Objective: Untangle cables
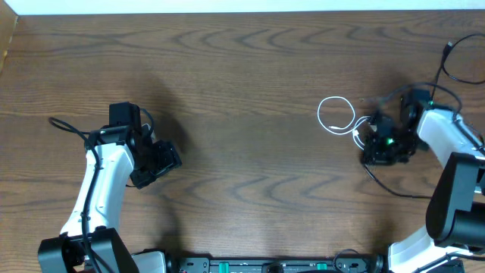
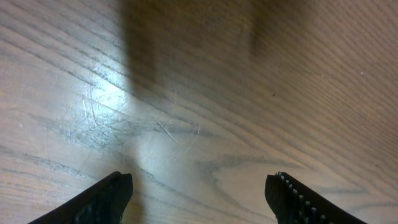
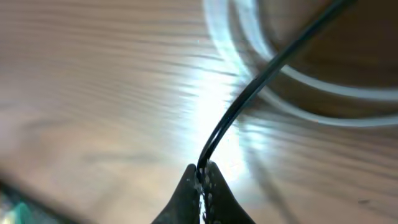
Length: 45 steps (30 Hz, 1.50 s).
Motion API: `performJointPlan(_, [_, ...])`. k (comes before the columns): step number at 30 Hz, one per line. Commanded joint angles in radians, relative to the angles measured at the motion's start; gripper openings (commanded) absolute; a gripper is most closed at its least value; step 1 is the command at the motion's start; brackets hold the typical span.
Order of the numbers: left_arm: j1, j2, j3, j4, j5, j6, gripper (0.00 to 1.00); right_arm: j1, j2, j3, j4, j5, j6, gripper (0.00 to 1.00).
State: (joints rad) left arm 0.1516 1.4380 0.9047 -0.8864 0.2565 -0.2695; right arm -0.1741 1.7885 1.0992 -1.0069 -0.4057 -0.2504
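The right hand is clenched on a thin black cable, pinched right at the fingertips; from there the cord rises up and away across the wrist view. Just beside this hand, towards the middle of the wooden worktop, the white cable lies in a small loose loop. The left hand is well apart on the other side, its fingers spread and released above bare wood, grasping nothing.

Overhead evenly lit, sharp; glare on table; right wrist: white cable blurred.
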Motion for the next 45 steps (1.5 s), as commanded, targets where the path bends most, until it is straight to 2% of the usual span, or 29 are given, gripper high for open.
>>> performJointPlan(1, [0.004, -0.001, -0.006, -0.003, -0.003, -0.005, 0.74, 0.004, -0.036, 0.157, -0.071, -0.207, -0.103, 0.01])
performJointPlan(8, [0.004, -0.001, -0.006, -0.003, -0.004, -0.005, 0.74, -0.025, -0.119, 0.370, -0.119, -0.207, -0.090, 0.01])
performJointPlan(17, [0.004, -0.001, -0.006, -0.003, -0.004, -0.005, 0.74, -0.105, -0.247, 0.419, -0.067, -0.158, -0.042, 0.02])
performJointPlan(20, [0.004, -0.001, -0.006, -0.003, -0.003, -0.005, 0.74, -0.106, -0.247, 0.415, -0.092, -0.105, -0.008, 0.17])
performJointPlan(25, [0.004, -0.001, -0.006, 0.005, -0.003, -0.005, 0.74, -0.071, -0.244, 0.344, -0.099, -0.093, -0.008, 0.20])
performJointPlan(27, [0.004, -0.001, -0.006, 0.008, -0.003, -0.005, 0.74, -0.052, -0.244, 0.303, -0.080, -0.083, 0.001, 0.28])
performJointPlan(30, [0.004, -0.001, -0.006, 0.009, -0.003, -0.005, 0.74, -0.026, -0.244, 0.233, -0.050, -0.016, 0.057, 0.31])
performJointPlan(36, [0.004, -0.001, -0.006, 0.025, -0.004, -0.005, 0.74, 0.042, -0.244, 0.125, -0.006, 0.069, 0.064, 0.37])
performJointPlan(40, [0.004, -0.001, -0.006, 0.037, -0.003, -0.005, 0.74, 0.106, -0.239, 0.108, 0.027, 0.163, 0.107, 0.46])
performJointPlan(45, [0.004, -0.001, -0.006, 0.042, -0.003, -0.005, 0.74, 0.190, -0.200, 0.108, 0.064, 0.258, 0.187, 0.48])
